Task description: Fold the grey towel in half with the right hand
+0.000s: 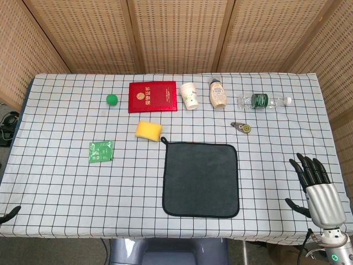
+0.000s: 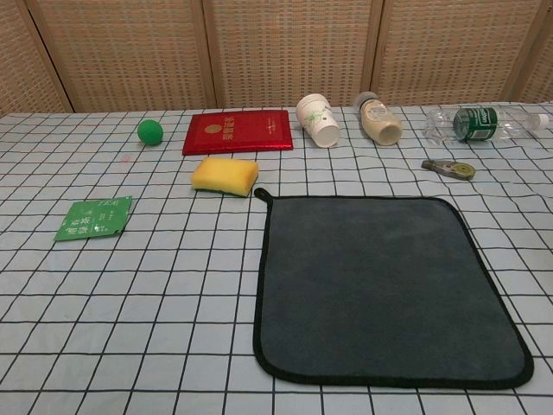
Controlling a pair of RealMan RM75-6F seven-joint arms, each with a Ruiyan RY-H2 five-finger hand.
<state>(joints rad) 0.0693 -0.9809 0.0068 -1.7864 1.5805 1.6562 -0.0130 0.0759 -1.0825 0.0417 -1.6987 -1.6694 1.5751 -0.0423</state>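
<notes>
Looking across the table (image 1: 55,187) with its checked cloth, the grey towel (image 1: 201,179) lies flat and fully opened, close to square, so neither axis is clearly the longer. Its hanging loop sits at the far corner on the side away from the right hand. The towel lies off to the thumb side of the right hand (image 1: 318,190), apart from it, with a strip of bare cloth between the towel's nearest edge and the fingers (image 1: 309,168). Those fingers are spread and stretched forward, the thumb out sideways toward the towel, and they hold nothing.

The right hand is much the nearer of the two. Of the left hand (image 1: 10,213) only a dark tip shows at the opposite table edge, and I cannot tell how its fingers lie.

I'd judge the fold has not begun: the hand must first travel sideways to the towel's near edge.

Beyond the towel, farther from the fingers, sit a red booklet (image 1: 152,96), a yellow sponge (image 1: 149,130), a plastic bottle (image 1: 263,101) and a paper cup (image 1: 190,95).
</notes>
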